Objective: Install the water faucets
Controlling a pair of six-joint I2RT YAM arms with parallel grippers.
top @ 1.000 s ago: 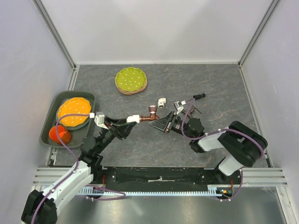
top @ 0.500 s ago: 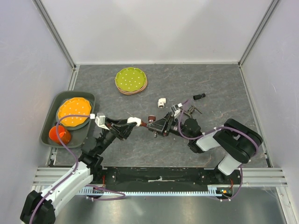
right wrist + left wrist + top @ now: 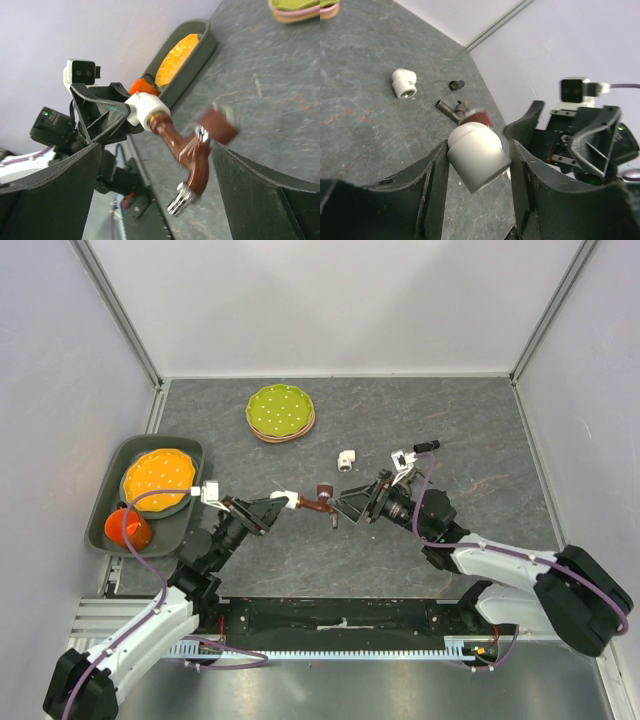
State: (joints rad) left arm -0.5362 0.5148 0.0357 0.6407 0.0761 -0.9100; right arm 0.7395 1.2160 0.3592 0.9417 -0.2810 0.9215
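Left gripper: closed on the held white elbow, one finger pressed against each side.
Right gripper: jaws spread wide, gripping nothing.
Reddish-brown faucet: raised above the table, with one end seated in the held white elbow. The body sits between the right gripper's jaws, clear of both.
Dark grey faucet: flat on the table, beyond the left gripper's tips.
Loose white elbow: on the table, beyond the left gripper, left of the dark grey faucet in the left wrist view.
Black cylinder: on the table, just past the dark grey faucet.
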